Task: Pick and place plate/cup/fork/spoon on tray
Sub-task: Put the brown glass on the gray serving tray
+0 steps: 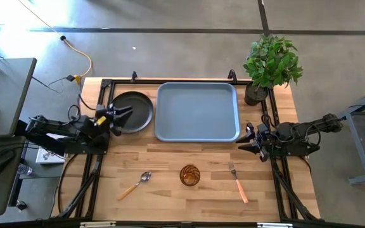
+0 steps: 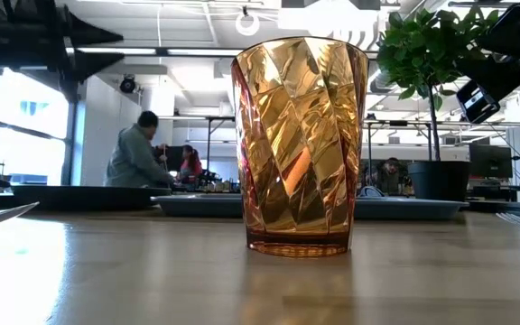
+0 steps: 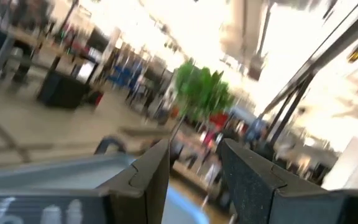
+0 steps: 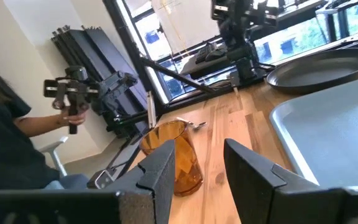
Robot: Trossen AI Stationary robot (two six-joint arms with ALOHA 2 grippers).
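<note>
The blue-grey tray (image 1: 197, 111) lies at the table's far middle, and the dark plate (image 1: 135, 113) lies flat just left of it. My left gripper (image 1: 122, 116) is open, with its fingertips high over the plate; it does not touch the plate. Its wrist view (image 3: 194, 149) shows the gap between the fingers. My right gripper (image 1: 246, 140) is open and empty at the tray's near right corner, as its wrist view (image 4: 199, 149) shows. The amber cup (image 1: 190, 175) stands upright near the front edge. The spoon (image 1: 135, 185) lies to the cup's left and the fork (image 1: 237, 182) to its right.
A potted plant (image 1: 270, 63) stands at the far right corner beside the tray. The arms' frames run along both table sides. People (image 2: 138, 153) sit in the room behind the table, and a person (image 4: 17, 143) shows off the table's left side.
</note>
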